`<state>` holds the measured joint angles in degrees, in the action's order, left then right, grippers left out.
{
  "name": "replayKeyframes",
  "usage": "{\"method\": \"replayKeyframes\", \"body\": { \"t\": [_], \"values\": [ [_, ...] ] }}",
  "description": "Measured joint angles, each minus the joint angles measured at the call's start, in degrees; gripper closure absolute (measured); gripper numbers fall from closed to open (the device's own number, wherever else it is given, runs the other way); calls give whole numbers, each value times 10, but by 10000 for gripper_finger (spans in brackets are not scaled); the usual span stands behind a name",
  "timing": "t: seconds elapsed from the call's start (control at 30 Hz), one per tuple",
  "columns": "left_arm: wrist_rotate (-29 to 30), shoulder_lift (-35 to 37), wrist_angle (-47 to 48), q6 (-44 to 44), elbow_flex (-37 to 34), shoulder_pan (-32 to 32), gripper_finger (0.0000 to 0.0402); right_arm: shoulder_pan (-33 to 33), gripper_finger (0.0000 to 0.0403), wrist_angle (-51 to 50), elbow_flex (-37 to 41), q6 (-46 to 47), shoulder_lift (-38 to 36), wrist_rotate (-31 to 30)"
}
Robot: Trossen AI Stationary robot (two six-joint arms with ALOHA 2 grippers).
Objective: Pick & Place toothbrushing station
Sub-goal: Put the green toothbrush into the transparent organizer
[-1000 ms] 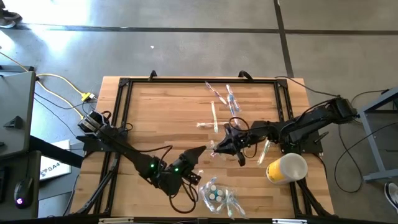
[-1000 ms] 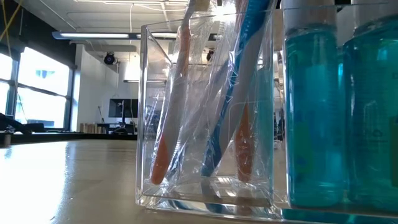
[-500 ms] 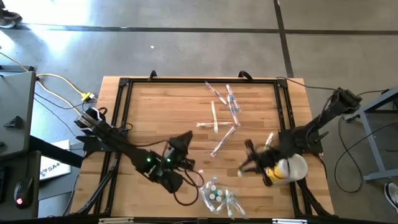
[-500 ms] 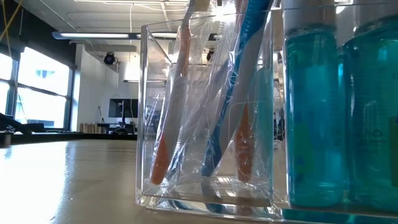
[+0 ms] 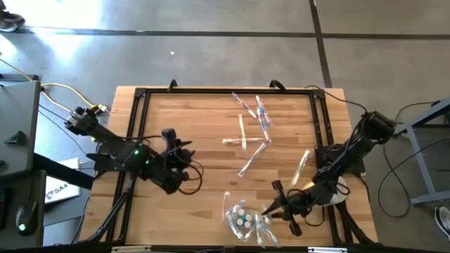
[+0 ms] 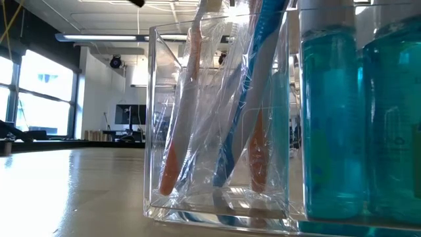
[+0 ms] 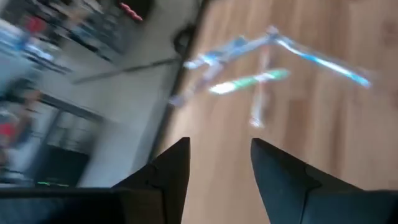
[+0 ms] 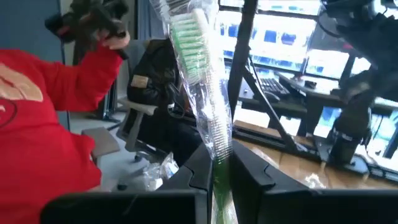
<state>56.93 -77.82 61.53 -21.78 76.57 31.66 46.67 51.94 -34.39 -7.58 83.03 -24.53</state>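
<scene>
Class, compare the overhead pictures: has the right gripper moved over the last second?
Yes. The right gripper, shut on a wrapped green toothbrush, has travelled from the loose toothbrushes at mid-table to the near edge, beside the clear holder.

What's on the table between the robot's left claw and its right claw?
In the high view, bare wood and the clear holder lie between the left gripper and the right gripper. The loose wrapped toothbrushes lie off to the side of that stretch.

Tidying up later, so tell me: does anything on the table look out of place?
Wrapped toothbrushes lie scattered at odd angles across the table instead of standing in the clear holder. The right gripper holds one green brush near the holder.
</scene>
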Motion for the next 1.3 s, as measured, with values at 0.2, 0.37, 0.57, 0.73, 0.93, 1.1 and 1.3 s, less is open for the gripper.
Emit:
{"method": "replayKeyframes", "body": {
  "t": [0.2, 0.37, 0.57, 0.73, 0.93, 1.1, 1.3],
  "values": [
    [-57, 8, 0, -45, -54, 2, 239, -7, 378, 10, -3, 44, 24, 8],
    [-86, 9, -2, -59, -89, -5, 239, -5, 378, 27, -2, 50, 13, 43],
    [-87, 8, -21, -55, -105, -32, 239, -12, 378, -43, 2, 64, -44, 116],
    [-104, 8, -33, -49, -105, -58, 239, -41, 378, -66, 2, 60, -84, 219],
    [-155, 8, -75, -6, -105, -81, 239, -109, 378, -155, 2, -20, -126, 402],
    [-187, 8, -95, 18, -105, -89, 239, -188, 378, -150, 1, -45, -123, 563],
    [-192, 8, -97, 20, -105, -88, 239, -219, 378, -41, 1, -40, -58, 687]
  ]
}}
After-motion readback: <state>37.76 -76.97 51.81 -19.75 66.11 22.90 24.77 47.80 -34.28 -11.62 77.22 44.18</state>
